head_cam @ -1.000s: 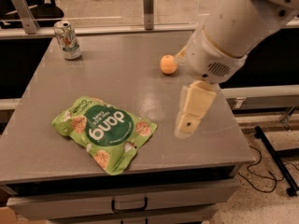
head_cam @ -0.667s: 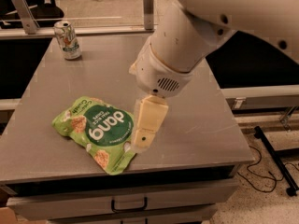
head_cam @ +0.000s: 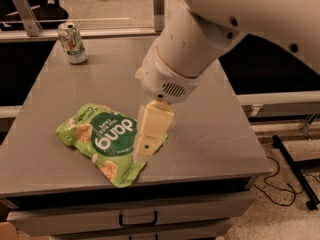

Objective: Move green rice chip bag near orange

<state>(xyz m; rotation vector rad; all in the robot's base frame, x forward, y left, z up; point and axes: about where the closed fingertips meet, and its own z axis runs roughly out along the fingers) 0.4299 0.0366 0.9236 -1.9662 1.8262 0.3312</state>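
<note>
Green rice chip bag beneath hand.

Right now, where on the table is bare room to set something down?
Bare: the right side of the table, between the end effector and the right edge; also the strip between drink can and green rice chip bag. Crowded: front left, end effector at the bag's right end.

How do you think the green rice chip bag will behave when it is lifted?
The green rice chip bag looks crinkled and puffy, so it will probably flex and sag rather than stay stiff, and seems light for its size. The pincer is at its right edge in the picture; lifted from there, the bag would likely droop.
</note>
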